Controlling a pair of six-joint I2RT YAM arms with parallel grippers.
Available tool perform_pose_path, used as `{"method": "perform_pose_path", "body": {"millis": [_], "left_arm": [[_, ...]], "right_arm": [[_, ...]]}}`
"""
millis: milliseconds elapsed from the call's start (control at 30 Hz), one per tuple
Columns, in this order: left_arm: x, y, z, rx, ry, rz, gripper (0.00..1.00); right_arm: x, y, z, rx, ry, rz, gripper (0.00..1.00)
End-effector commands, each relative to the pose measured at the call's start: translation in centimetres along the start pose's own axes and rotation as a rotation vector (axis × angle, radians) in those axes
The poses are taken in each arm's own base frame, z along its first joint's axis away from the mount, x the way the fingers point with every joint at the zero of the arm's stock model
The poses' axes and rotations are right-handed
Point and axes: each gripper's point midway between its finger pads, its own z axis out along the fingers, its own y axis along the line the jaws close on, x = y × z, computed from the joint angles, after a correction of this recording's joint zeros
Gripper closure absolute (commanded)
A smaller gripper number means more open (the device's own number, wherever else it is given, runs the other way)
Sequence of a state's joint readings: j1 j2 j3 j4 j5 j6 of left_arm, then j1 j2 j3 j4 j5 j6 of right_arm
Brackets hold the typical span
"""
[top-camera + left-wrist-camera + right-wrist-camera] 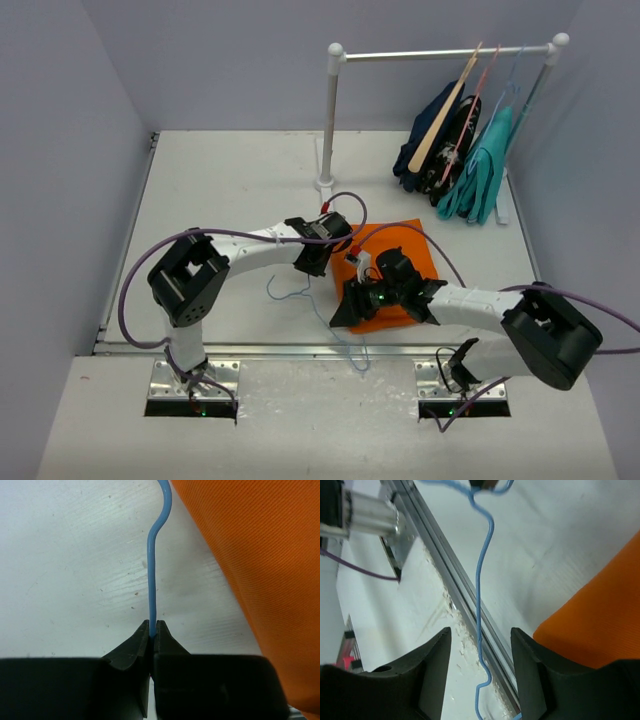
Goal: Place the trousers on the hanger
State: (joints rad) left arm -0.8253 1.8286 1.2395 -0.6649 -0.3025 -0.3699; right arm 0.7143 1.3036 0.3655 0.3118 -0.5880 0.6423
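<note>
Left gripper [152, 628] is pinched on the hanger [151, 570] wire, down on the table [75, 555] just beside the folded trousers [260, 555]; right gripper [481, 632] stands open astride it. I worry the thin wire swivels in that pinch and snags the front rail [455, 595].

The robot's white-and-black left arm [250, 250] stretches from its base at the lower left toward the centre of the overhead frame, elbow raised. Its black two-finger left gripper [152, 626] is tipped down, jaws pinched tight on a thin pale blue wire hanger [151, 570]. The white-and-black right arm [490, 305] reaches in from the lower right, lying low and angled left. Its black two-finger right gripper [480, 635] points down and left, fingers spread apart and gripping nothing.
</note>
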Motion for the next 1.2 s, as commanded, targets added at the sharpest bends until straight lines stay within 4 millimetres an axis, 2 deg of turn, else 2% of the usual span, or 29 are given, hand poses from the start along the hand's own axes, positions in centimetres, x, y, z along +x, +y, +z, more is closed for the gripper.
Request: {"method": "perform_pose_path", "body": {"millis": [0,167,333,433,467,500,533,600,700,833,900,967,1033,1100,1167], "left_arm": [[-3.0,-0.8,-2.3,0.037,-0.076,-0.034,1.0],[-3.6,-0.5,-2.8,0.023,-0.084,-0.04,1.0],[-4.0,-0.5,-3.1,0.023,-0.095,-0.054,1.0],[-4.5,-0.3,-3.6,0.017,-0.121,-0.081,0.98],[-4.9,-0.1,-3.9,0.01,-0.141,-0.099,0.86],[-5.5,0.2,-4.3,0.001,-0.17,-0.124,0.67],[-5.8,0.4,-4.6,-0.003,-0.188,-0.153,0.54],[-6.8,0.6,-5.3,0.009,-0.231,-0.208,0.35],[-8.0,0.7,-5.9,0.048,-0.275,-0.269,0.26],[-9.8,0.5,-7.0,0.091,-0.33,-0.328,0.24],[-10.6,1.1,-7.7,0.096,-0.36,-0.396,0.2],[-11.8,2.6,-9.1,0.097,-0.417,-0.5,0.12],[-13.3,5.8,-11.1,0.08,-0.503,-0.648,0.0],[-14.7,9.1,-15.5,0.103,-0.625,-0.796,0.0],[-15.0,12.5,-19.3,0.083,-0.726,-0.885,0.0]], "right_arm": [[0.4,0.3,2.3,0.016,0.045,-0.12,0.49],[2.0,0.5,4.7,0.021,0.11,-0.134,0.56],[2.5,-0.2,5.5,0.049,0.081,-0.112,0.99],[1.9,0.3,5.2,0.025,0.024,-0.109,1.0],[1.9,0.3,5.1,0.021,0.018,-0.108,1.0],[1.7,0.5,5.0,0.012,-0.002,-0.116,1.0],[1.3,0.8,5.0,0.002,-0.024,-0.123,1.0],[1.2,1.1,4.8,-0.015,-0.043,-0.132,1.0],[1.4,1.2,4.6,-0.033,-0.052,-0.14,1.0],[1.6,1.3,4.5,-0.049,-0.061,-0.147,1.0],[1.3,1.9,4.4,-0.083,-0.078,-0.153,1.0],[1.4,2.4,4.3,-0.111,-0.077,-0.151,1.0],[1.2,3.1,4.1,-0.154,-0.092,-0.155,1.0],[0.8,3.9,3.6,-0.214,-0.1,-0.131,1.0],[0.0,4.7,3.0,-0.269,-0.129,-0.124,1.0]]}}
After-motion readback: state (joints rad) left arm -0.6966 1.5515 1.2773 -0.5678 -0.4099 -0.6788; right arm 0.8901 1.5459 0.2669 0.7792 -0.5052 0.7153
